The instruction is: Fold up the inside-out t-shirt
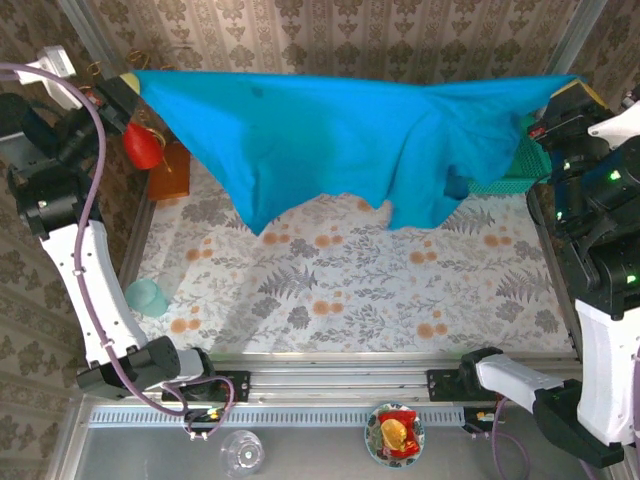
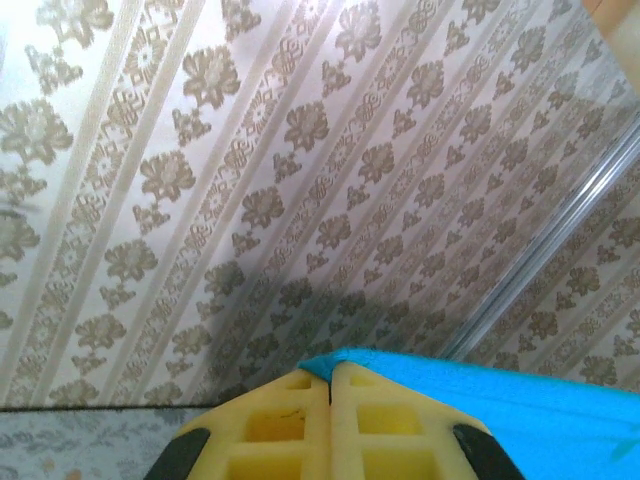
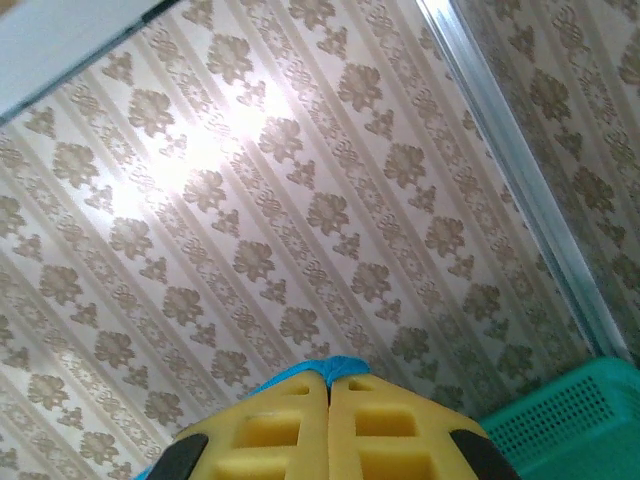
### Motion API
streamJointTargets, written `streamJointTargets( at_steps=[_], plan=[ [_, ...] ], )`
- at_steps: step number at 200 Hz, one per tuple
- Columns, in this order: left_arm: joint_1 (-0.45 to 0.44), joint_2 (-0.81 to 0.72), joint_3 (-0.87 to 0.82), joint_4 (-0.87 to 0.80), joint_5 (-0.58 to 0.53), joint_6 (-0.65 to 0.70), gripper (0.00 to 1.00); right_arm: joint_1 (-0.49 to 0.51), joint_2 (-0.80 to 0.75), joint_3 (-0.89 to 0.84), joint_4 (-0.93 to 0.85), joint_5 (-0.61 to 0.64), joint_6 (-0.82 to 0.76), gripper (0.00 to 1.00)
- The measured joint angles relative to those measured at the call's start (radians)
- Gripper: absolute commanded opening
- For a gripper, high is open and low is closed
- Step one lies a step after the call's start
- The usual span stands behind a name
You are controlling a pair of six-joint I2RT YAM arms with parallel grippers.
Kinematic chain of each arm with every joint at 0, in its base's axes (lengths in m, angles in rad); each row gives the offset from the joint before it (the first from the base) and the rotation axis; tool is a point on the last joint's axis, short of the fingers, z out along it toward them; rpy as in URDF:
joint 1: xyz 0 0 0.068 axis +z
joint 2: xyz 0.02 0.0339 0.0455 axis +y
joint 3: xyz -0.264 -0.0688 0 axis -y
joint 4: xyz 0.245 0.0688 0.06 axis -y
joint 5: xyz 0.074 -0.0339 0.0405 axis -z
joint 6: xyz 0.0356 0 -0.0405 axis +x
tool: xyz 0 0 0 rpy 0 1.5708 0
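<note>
Top view: the inside-out t-shirt (image 1: 330, 140) hangs stretched above the table (image 1: 330, 290), its 2 upper corners clenched by the left end effector (image 1: 128, 82) and the right end effector (image 1: 572, 92). Left wrist: yellow pads (image 2: 280, 420) pinch a blue edge. Right wrist: the pads likewise pinch cloth, with the teal basket (image 3: 565, 420) beside them.

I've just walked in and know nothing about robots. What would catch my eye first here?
A bright blue t-shirt hangs stretched like a banner in the air above the flower-patterned table. The left gripper is clamped on its left end and the right gripper on its right end, both with yellow fingers. Behind the shirt's right side sits a teal mesh basket.
</note>
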Motion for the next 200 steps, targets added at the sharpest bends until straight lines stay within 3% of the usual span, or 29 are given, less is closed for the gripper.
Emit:
streamJointTargets(
  at_steps=[98, 131, 164, 200],
  plan=[
    [0.1, -0.207, -0.011, 0.067, -0.007, -0.024, 0.0, 0.0, -0.111, -0.053, 0.004, -0.063, -0.019, 0.0],
    [0.104, -0.212, 0.087, 0.039, -0.019, -0.017, 0.0, 0.0, -0.144, -0.021, 0.005, -0.098, -0.016, 0.0],
    [0.104, -0.163, 0.184, 0.043, -0.023, -0.019, 0.0, -0.002, -0.082, 0.074, 0.012, -0.116, -0.017, 0.0],
    [0.073, -0.093, 0.138, 0.103, -0.027, -0.034, 0.0, -0.002, 0.054, 0.156, 0.027, -0.124, -0.021, 0.0]
  ],
)
